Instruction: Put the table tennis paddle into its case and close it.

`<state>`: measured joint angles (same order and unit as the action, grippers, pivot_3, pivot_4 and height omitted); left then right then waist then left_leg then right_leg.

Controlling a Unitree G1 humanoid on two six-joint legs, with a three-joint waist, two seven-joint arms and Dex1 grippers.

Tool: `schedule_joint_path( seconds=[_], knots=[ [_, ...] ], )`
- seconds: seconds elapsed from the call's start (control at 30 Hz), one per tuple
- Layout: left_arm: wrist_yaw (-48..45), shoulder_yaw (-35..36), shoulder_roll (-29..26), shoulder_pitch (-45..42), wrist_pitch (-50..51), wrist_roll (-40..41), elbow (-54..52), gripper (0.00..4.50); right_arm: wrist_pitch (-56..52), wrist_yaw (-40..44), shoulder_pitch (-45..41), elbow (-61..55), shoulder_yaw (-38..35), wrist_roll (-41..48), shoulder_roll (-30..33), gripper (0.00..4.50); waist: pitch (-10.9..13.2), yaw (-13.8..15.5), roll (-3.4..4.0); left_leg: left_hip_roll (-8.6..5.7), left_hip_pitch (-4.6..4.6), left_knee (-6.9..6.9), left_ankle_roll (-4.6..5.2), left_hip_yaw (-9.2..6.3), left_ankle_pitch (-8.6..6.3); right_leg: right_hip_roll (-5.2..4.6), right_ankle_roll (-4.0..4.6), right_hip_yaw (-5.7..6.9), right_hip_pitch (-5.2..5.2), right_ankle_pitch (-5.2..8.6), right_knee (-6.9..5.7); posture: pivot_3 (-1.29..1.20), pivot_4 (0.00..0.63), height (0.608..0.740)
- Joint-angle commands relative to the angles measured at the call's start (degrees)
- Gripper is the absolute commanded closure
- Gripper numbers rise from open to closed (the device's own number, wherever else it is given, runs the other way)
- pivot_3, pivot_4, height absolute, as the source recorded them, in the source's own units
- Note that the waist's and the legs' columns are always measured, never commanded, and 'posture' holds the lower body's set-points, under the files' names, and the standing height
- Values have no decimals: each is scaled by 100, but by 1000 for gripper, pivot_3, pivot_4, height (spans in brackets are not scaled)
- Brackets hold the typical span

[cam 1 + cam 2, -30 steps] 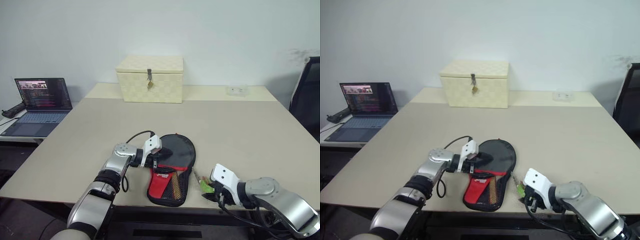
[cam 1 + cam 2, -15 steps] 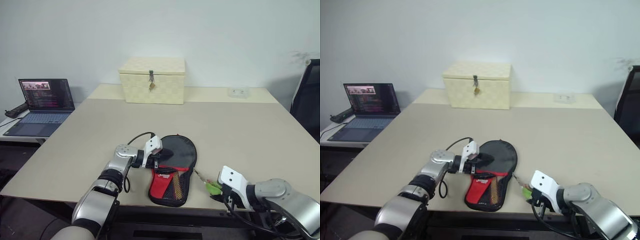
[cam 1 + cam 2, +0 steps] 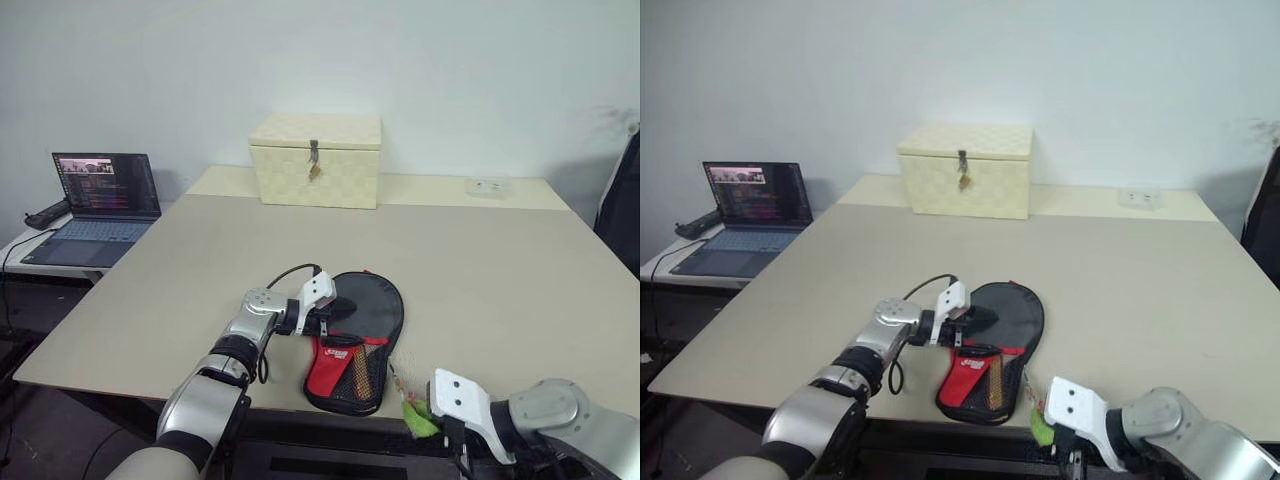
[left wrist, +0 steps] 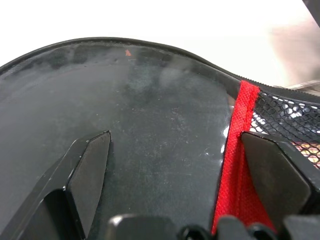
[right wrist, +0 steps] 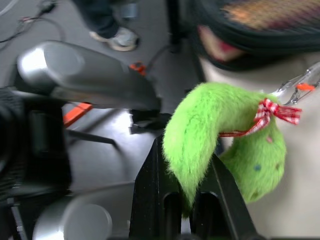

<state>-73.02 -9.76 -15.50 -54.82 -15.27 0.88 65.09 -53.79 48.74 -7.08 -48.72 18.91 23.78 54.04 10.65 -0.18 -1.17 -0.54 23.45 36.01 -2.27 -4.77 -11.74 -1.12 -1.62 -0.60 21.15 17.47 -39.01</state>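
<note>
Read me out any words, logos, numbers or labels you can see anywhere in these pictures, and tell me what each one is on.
No text here can be read.
White logo on the red panel of the case: too small to make out.
Laptop screen: lines of text and a row of small pictures, too small to read.
Cream box with a metal latch: no lettering visible.
Small white item at the table's far edge: no lettering visible.

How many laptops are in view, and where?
1. An open laptop sits on a low side surface off the table's far left corner, screen lit. Others may sit outside the frame.
</note>
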Motion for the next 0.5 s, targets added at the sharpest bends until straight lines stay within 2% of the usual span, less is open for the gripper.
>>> schedule_joint_path(
  seconds=[0.03,0.23,0.43,0.5],
  knots=[
    [212,-185,82,91,107,-358,253,0,-85,248,141,-698,25,466,112,4484,-1,6,-1,0,0,1,0,0,0,0,0,0,-1,0,0,0,150,740],
    [434,-201,194,-56,58,-481,352,0,-215,146,122,-1128,-74,1199,95,4484,-8,21,-8,1,-5,7,-1,1,1,-1,-7,-1,-10,-4,2,0,150,740],
    [522,-142,273,-125,-9,-515,408,0,-312,-142,-152,-850,33,924,-2,4484,-10,56,-8,-2,-5,8,-1,1,1,-3,-12,-2,-13,-6,6,0,150,740],
    [555,-117,271,-118,-35,-501,407,0,-310,-135,-290,-658,-118,986,-29,3949,-10,60,-8,-2,-5,9,-1,1,1,-3,-13,-1,-13,-7,6,0,150,740]
  ],
)
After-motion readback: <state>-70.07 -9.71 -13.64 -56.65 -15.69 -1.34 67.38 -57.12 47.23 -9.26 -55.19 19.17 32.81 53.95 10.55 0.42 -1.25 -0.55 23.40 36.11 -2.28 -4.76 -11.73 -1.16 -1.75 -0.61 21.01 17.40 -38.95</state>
